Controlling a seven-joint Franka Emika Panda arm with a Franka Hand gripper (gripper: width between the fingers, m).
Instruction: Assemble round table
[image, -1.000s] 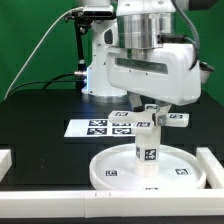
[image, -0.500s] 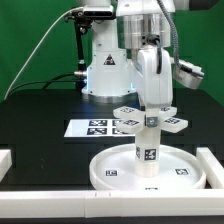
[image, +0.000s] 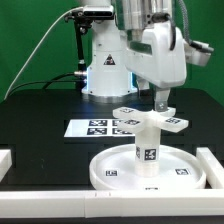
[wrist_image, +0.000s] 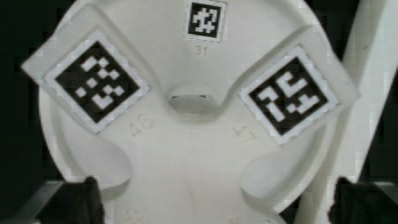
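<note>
Looking at the exterior view: you see one round white disc (image: 150, 166) lying flat between the white border rails (image: 213, 165), near the front of the black table (image: 40, 120).
Leg: one short thick cylinder (image: 148, 146) stands upright on the middle of the disc, touching it.
Top piece: one white tagged part (image: 152, 118) sits on the leg, and the gripper (image: 160, 104) lifts away from it, open.
Step in hand: by my judgement you have just been seating or turning this top piece onto the leg; keep the wrist straight over the leg's axis, and lift evenly so the leg does not tip.
Marker board: one flat sheet (image: 90, 127) lies behind the disc, apart from it.
Wrist view: the white part (wrist_image: 187, 110) fills the frame, with three square tags showing and a bit of the leg's side below the notch between two arms.
Fingers: two dark fingertips (wrist_image: 80, 196) sit at the picture's edge, spread wide around the part; they do not press on it.
</note>
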